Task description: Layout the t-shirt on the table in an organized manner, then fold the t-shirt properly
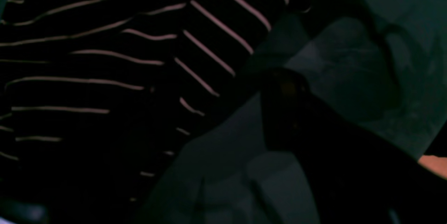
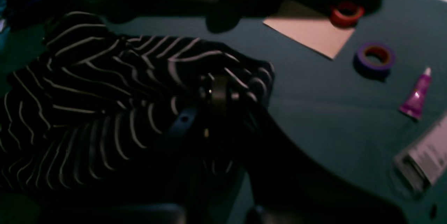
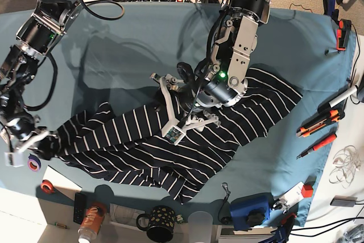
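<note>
The dark, white-striped t-shirt lies crumpled in a diagonal band across the teal table. At the shirt's left end, my right gripper is shut on the fabric edge. In the right wrist view its black fingers pinch a bunched fold of the t-shirt. My left gripper hangs open over the middle of the shirt, jaws partly spread and holding nothing. The left wrist view shows the t-shirt beside one dark finger over the table.
A purple tape roll, a red tape roll, a purple tube and a paper sheet lie near the right gripper. A mug, a can and a blue device line the front edge. Hand tools lie at the right.
</note>
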You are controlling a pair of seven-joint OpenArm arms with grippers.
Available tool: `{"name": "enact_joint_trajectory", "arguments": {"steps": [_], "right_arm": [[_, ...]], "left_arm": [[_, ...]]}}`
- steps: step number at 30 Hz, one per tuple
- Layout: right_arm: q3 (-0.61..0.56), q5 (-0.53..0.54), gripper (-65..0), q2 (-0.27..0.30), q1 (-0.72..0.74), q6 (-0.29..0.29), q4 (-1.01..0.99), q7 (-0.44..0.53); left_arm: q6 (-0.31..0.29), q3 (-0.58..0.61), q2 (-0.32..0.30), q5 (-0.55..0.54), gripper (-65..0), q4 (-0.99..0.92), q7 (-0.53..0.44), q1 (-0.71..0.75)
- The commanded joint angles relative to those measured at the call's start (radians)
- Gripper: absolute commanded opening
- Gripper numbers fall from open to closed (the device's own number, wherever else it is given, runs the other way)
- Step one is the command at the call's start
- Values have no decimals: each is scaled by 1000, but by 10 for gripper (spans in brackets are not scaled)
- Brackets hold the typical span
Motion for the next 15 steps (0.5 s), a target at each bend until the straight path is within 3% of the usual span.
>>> {"name": "enact_joint_trajectory", "arguments": {"steps": [1, 5, 8, 12, 14, 15], "right_arm": [[-29, 14, -650, 11, 31, 3, 16, 50], [-183, -155, -650, -19, 82, -5, -37, 193], [-290, -283, -650, -48, 171, -86, -154, 307], [-366, -361, -650, -87, 287, -116, -298, 317], [-391, -360, -650, -93, 315, -93, -316, 303], [-401, -359, -606, -93, 324, -64, -316, 300]], "left_arm": [[-4, 2, 13, -7, -305, 20, -23, -19], [-4, 2, 13, -8, -305, 20, -23, -19], [-4, 2, 13, -8, -305, 20, -23, -16], [-5, 2, 13, -8, -305, 20, -28, 10], [-5, 2, 13, -7, -305, 20, -28, 23], [-5, 2, 13, -7, -305, 20, -29, 29]]}}
